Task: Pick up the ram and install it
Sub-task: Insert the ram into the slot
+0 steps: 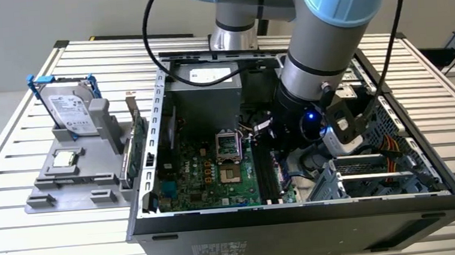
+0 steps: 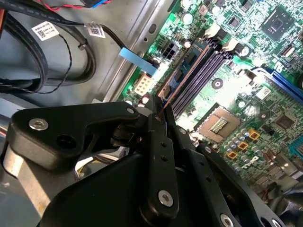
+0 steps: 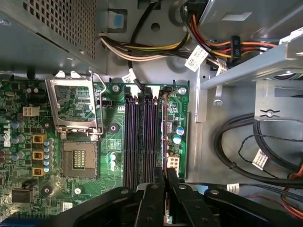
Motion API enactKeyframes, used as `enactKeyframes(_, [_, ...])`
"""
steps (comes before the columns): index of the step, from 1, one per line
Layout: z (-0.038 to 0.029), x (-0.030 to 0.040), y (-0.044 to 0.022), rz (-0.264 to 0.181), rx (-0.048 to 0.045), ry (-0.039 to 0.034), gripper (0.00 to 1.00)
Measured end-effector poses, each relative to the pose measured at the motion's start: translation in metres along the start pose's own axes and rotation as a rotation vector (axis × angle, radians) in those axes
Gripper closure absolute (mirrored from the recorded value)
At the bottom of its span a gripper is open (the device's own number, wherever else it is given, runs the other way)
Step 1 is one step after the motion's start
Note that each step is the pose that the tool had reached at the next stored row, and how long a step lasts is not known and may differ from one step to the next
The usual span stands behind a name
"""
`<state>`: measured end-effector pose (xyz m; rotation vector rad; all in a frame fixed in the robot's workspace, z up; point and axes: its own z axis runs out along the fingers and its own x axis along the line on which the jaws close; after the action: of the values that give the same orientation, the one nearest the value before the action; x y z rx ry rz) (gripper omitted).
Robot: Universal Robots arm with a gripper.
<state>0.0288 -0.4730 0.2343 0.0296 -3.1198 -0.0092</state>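
- Your gripper (image 2: pixel 160 109) has its black fingers (image 2: pixel 158 156) closed on the ram (image 2: pixel 176 87), seen edge-on.
- The ram stands at the outermost of the dark memory slots (image 2: pixel 201 75) on the green motherboard (image 2: pixel 265 66).
- Black cables (image 2: pixel 47 56) lie beside the board.

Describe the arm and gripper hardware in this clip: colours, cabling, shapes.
The arm has grey tubular links with light blue joint caps and black cables looped alongside; a blue light glows near the wrist. The gripper is matte black, with slim flat fingers on bolted linkage bars showing silver screw heads.
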Motion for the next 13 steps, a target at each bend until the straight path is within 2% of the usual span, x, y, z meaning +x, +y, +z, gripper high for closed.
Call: enactKeyframes(13, [0.0053, 0.0044, -0.0056, -0.009, -0.0001, 0.0000, 1.00])
